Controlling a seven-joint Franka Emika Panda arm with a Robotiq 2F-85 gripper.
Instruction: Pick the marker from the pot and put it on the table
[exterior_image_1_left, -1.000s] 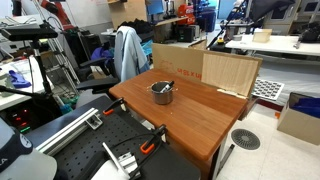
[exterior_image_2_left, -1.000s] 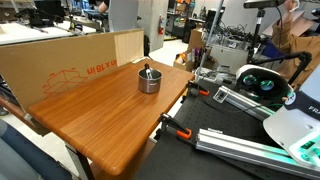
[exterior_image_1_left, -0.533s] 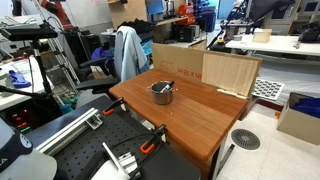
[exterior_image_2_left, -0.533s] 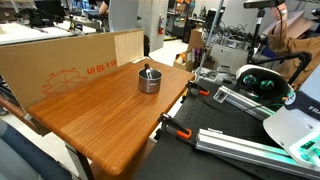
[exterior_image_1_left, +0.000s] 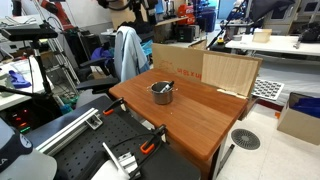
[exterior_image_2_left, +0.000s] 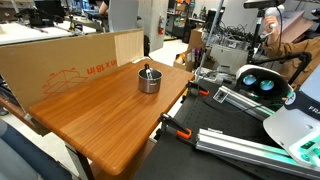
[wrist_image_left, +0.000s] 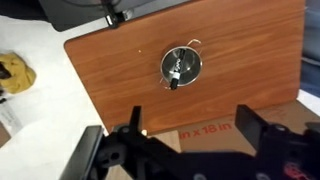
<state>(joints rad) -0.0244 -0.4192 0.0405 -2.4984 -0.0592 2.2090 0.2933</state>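
- While the gripper (wrist_image_left: 190, 116) hangs high above the table (wrist_image_left: 255, 60), the wrist view looks straight down past its two dark fingers (wrist_image_left: 136, 120), which stand wide apart with nothing between them.
- The pot (wrist_image_left: 181, 66) sits upright on the reddish-brown wooden top, well below the gripper and clear of it.
- Inside the pot lies the marker (wrist_image_left: 175, 73), a slim dark stick slanting across the bowl, with one end reaching the rim on the side farther from the camera.
- In both exterior views the pot (exterior_image_1_left: 162, 93) (exterior_image_2_left: 149, 80) stands alone on the table (exterior_image_1_left: 205, 118) (exterior_image_2_left: 100, 110), toward one end of the top and apart from every edge.
- In an exterior view the marker (exterior_image_2_left: 147, 69) leans so that its upper end pokes above the rim; in an exterior view it shows as a short dark line across the pot's mouth (exterior_image_1_left: 166, 86). The colour of its ends is too small to tell.
- A light cardboard panel (exterior_image_1_left: 230, 72) (exterior_image_2_left: 70, 58) stands upright along one long side of the table, near the pot but not touching it.
- The printed edge of that panel (wrist_image_left: 205, 130) shows between the fingers in the wrist view.
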